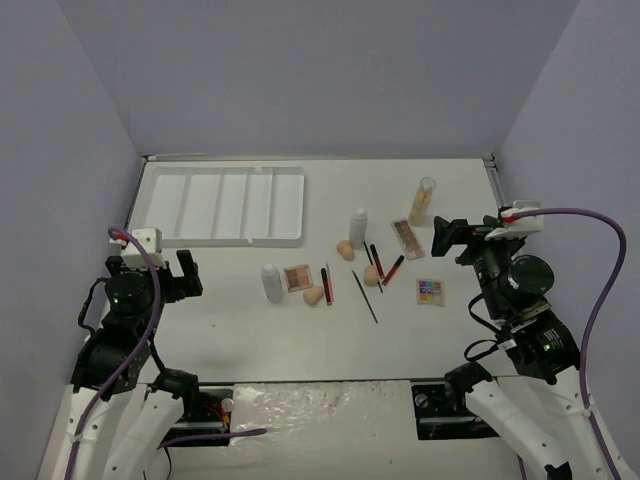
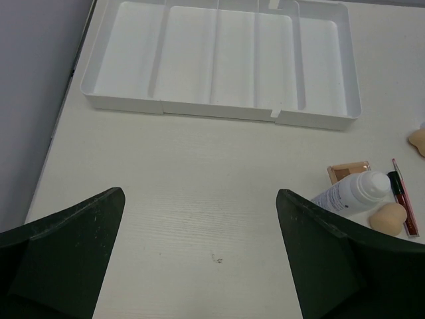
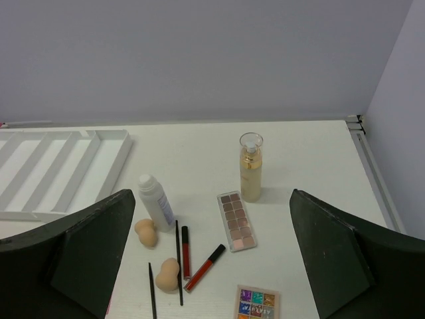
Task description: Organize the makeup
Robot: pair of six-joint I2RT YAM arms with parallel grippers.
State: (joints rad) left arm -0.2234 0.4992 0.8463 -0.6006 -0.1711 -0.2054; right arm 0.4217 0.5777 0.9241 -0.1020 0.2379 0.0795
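Note:
The makeup lies mid-table. A white bottle (image 1: pixel 358 226) stands by two peach sponges (image 1: pixel 346 249) and red and black pencils (image 1: pixel 377 260). The other white bottle (image 1: pixel 272 283) stands beside a tan palette (image 1: pixel 297 277) and a third sponge (image 1: pixel 314 295). The clear tan-filled tube (image 1: pixel 422 200) stands by a long palette (image 1: pixel 407 238). A colourful palette (image 1: pixel 430 291) lies nearer. My left gripper (image 1: pixel 160 272) is open and empty, left of the items; it faces bare table in the left wrist view (image 2: pixel 199 194). My right gripper (image 1: pixel 470 240) is open and empty, right of the items (image 3: pixel 212 194).
The white ridged compartment tray (image 1: pixel 225 205) lies at the back left with nothing in it, and shows in the left wrist view (image 2: pixel 219 109). Grey walls close in the table on the left, back and right.

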